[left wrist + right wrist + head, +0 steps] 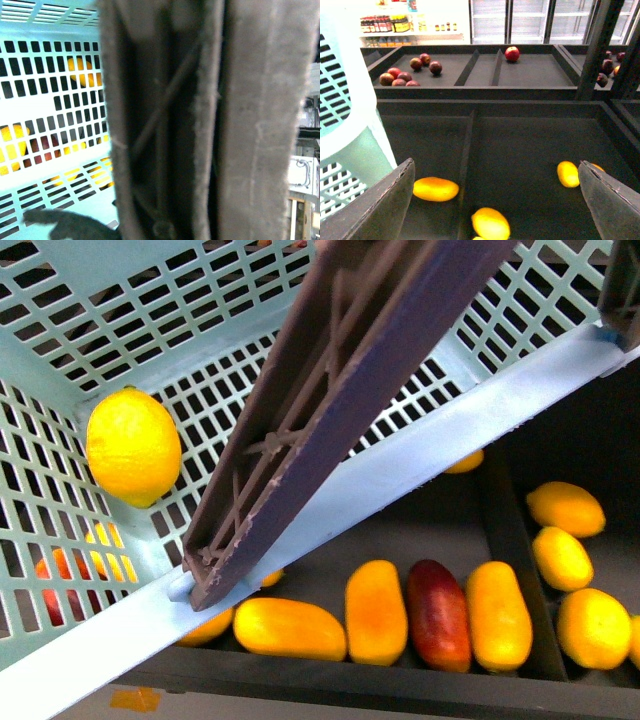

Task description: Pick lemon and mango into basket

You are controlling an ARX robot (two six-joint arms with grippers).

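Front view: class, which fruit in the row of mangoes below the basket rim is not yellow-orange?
The dark red mango. It is the only red one in the row, lying between two yellow-orange mangoes.

No legible txt; bottle labels [385, 23] too blurry.

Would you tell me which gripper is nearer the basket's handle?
Left: the handle fills its view close up; the right gripper hangs open over the fruit bin, beside the basket.

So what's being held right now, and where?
Left hand seems to hold the basket by its brown handle, grip itself hidden; right hand is open, empty.
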